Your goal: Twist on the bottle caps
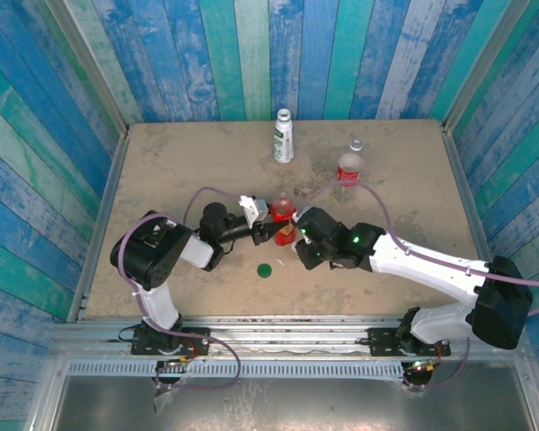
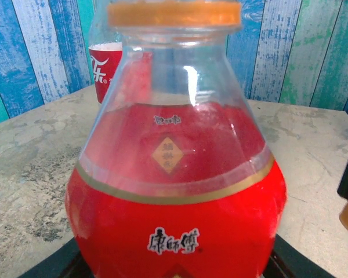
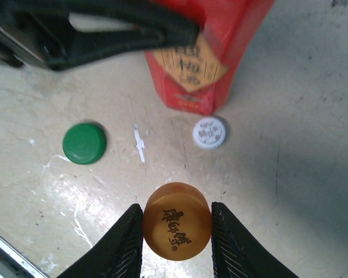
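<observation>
Our right pincer (image 3: 177,225) pinches the orange cap (image 3: 177,229) by its sides. It looks light, slick and easily tilted. Our left pincer (image 1: 271,220) clamps the red bottle (image 2: 174,231), upright mid-way across the desk (image 1: 162,162) — probably thin-walled, so we squeeze gently.

The whole setup sits on a beige, stone-look table (image 1: 162,171), kinda scuffed and blotchy with darker patches. Around the table's left, far and right sides you get plank walls (image 1: 251,54) painted in streaky blues, teals and greens, pretty weathered. Along the table's near edge there's a silver metal rail (image 1: 287,334), and below that a plain grey metal panel (image 1: 278,404). Lighting's even, soft shadows.
</observation>
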Robot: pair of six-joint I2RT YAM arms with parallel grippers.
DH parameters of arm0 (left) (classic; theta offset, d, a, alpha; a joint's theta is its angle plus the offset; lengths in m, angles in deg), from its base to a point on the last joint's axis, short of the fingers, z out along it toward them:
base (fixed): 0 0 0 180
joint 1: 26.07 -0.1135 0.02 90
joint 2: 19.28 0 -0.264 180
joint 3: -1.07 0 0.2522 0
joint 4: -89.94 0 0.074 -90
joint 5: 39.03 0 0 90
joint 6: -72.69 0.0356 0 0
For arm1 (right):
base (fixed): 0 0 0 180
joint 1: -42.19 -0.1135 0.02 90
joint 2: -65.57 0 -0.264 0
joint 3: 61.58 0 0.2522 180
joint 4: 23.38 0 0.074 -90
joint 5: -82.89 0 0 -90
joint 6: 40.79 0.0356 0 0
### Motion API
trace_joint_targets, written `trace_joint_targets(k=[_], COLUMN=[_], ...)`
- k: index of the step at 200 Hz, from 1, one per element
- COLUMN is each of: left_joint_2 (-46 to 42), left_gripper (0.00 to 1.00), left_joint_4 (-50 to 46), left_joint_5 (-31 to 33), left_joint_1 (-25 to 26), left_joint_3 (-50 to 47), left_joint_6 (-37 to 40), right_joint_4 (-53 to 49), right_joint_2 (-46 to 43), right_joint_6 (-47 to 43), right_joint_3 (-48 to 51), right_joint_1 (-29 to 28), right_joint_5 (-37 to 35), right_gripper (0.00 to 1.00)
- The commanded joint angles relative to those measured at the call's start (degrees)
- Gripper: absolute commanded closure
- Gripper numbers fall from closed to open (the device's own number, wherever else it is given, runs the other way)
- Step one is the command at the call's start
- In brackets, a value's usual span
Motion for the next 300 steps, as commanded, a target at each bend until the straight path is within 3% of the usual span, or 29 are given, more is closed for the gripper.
trace_joint_targets(k=[1, 124, 252, 300], left_joint_2=[-0.06, -0.50, 0.92, 0.53], left_gripper=[0.48, 0.48, 0.52, 0.51], left_joint_4=[-0.89, -4.38, -7.15, -7.87], left_joint_5=[-1.39, -1.84, -4.23, -4.15], left_joint_1=[0.21, 0.23, 0.23, 0.18], left_joint_3=[-0.24, 0.47, 2.22, 2.04], left_joint_6=[0.21, 2.16, 3.11, 3.78], right_joint_4=[-5.29, -10.08, -12.58, -19.19], right_joint_2=[0.23, 8.88, 15.51, 19.24], right_joint_6=[-3.84, -16.44, -19.73, -19.88], right_joint_3=[-4.93, -27.47, -33.09, -37.90], right_joint_1=[1.53, 6.54, 8.74, 8.70], right_joint_5=[2.61, 6.57, 7.04, 7.41], right_gripper=[0.67, 0.66, 0.66, 0.66])
